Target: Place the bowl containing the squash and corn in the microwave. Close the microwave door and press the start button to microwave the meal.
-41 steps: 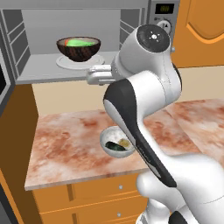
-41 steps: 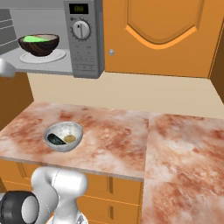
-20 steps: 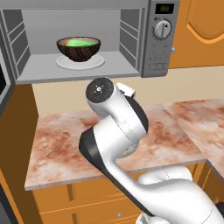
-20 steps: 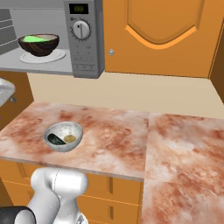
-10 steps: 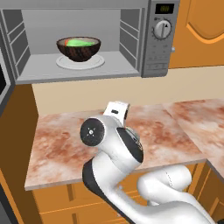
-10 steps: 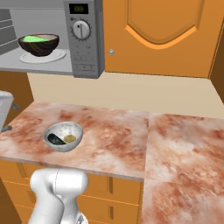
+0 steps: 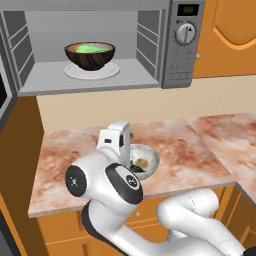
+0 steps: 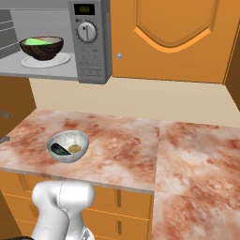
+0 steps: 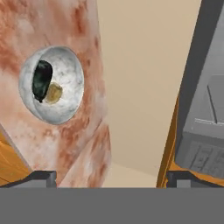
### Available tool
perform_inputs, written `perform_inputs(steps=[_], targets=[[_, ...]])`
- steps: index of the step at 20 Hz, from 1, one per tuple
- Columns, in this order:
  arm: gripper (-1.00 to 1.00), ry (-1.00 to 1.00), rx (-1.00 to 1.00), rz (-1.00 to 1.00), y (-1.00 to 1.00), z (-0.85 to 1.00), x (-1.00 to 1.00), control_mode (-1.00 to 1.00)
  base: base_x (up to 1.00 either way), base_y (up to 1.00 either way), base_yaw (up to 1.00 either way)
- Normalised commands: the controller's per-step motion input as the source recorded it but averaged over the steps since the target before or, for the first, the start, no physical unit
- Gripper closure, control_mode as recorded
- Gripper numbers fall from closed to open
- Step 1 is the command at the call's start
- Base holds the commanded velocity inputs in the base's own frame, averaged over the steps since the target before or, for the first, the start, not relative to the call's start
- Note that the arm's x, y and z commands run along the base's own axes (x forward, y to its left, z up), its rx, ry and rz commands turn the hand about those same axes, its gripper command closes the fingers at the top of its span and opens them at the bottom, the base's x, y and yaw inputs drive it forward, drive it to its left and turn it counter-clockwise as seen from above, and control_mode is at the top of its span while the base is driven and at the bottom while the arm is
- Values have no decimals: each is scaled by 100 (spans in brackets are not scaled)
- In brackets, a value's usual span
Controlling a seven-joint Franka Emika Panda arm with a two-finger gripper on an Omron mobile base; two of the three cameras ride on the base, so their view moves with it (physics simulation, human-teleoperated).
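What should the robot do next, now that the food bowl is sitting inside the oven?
Probably swing the arm left to the microwave door and push it shut. The bowl with the corn already rests on the turntable inside the microwave, the door stands open, and the gripper is open, holding nothing.

The bowl (image 7: 90, 55), upper left of the left base view, looks like dark grained wood and sits on a smooth white plate (image 7: 92, 71) inside a matt grey metal microwave (image 7: 100, 45). Below, the counter (image 8: 117, 140) is mottled reddish marble, holding a speckled grey stone-like bowl (image 8: 68, 146). The cabinets (image 8: 173, 37) look like smooth orange wood.
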Motion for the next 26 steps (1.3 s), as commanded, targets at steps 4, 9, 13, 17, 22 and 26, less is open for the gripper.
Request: perform_inputs(steps=[4,9,13,17,22,26], targets=[[-100,-11,-16,0,31,12,-21,-100,0,0,0],[-100,-10,-13,3,34,19,-45,-100,0,0,0],[-100,-6,-15,3,47,6,-40,-100,0,0,0],[-100,-11,-14,0,50,0,-23,-100,0,0,0],[-100,-15,-8,0,48,2,-16,-100,0,0,0],[-100,-8,-5,0,52,1,-8,-100,0,0,0]])
